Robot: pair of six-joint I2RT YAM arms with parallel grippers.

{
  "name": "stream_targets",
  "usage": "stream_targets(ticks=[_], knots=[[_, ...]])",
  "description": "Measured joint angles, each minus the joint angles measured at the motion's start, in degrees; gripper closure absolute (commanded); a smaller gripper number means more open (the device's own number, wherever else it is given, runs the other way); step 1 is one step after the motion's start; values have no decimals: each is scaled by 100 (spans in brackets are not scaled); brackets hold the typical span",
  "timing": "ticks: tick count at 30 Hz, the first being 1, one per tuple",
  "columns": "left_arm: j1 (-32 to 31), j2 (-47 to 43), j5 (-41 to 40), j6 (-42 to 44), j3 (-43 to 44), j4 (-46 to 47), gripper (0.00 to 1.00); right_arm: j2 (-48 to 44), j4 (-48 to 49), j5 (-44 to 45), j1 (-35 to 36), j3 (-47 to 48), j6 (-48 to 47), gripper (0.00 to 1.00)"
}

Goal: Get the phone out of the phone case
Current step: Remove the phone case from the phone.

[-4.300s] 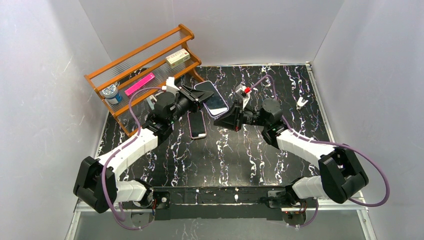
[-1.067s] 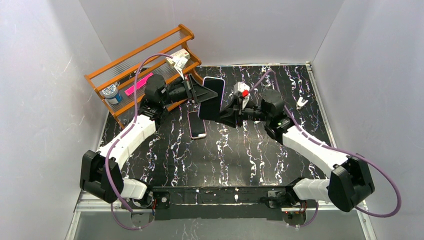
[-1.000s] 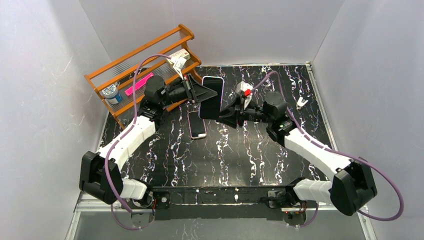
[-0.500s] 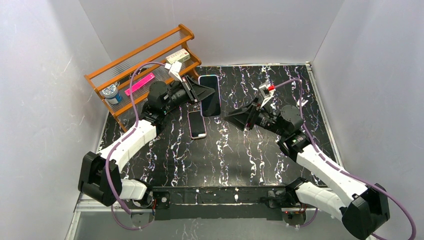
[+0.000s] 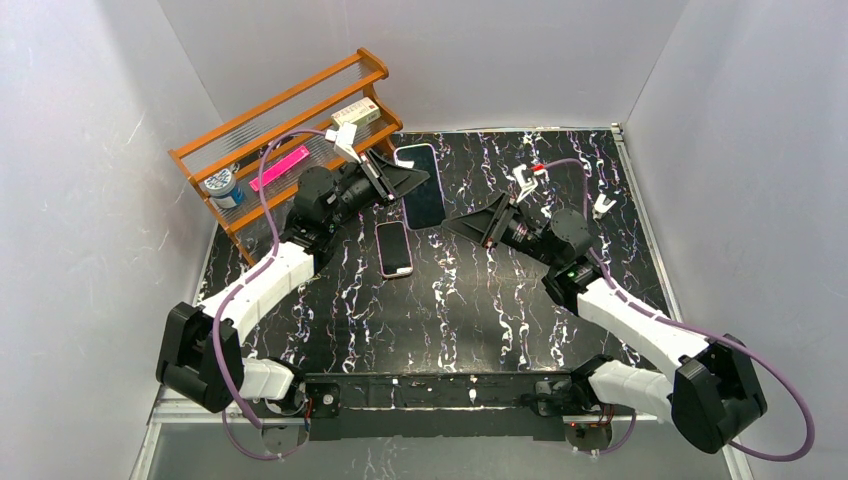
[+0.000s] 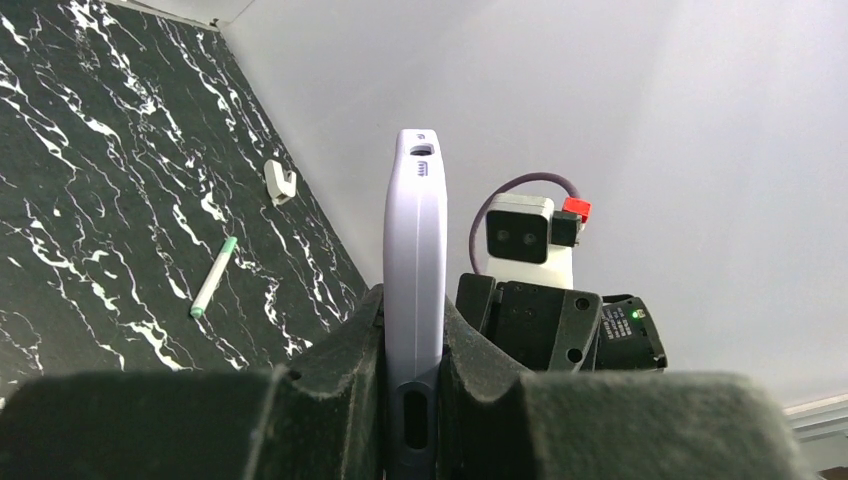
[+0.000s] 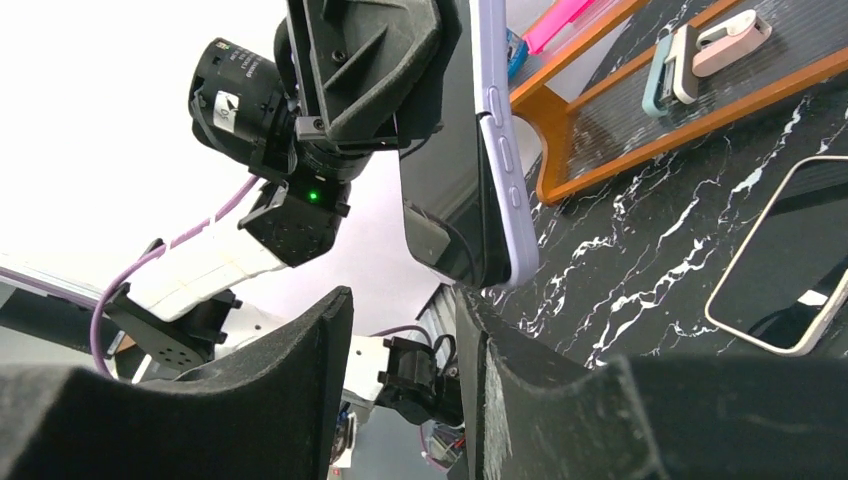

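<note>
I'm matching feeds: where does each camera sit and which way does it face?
Top external: above, behind the bases, facing down at table; left arm, right arm show.
Left wrist: looks along the cased phone toward the right arm; left tool shows.
Right wrist: faces the rack and cased phone; right tool shows.
All share the cased phone.

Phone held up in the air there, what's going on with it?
The left gripper is shut on a phone in a lilac case, holding it up above the table. The right gripper hangs open a little apart from it, touching nothing. The phone does not look out of its case yet. A second phone lies flat on the table below.
</note>
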Motion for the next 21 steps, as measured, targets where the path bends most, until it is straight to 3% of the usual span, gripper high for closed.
stream_targets(ticks=[13,21], knots=[[-109,-2,-116,-413,-155,413,100,173,616,-7,0,-57,474,52],[-140,-24,-243,-437,-343,435,100,-76,160,79,2,-151,304,49]])
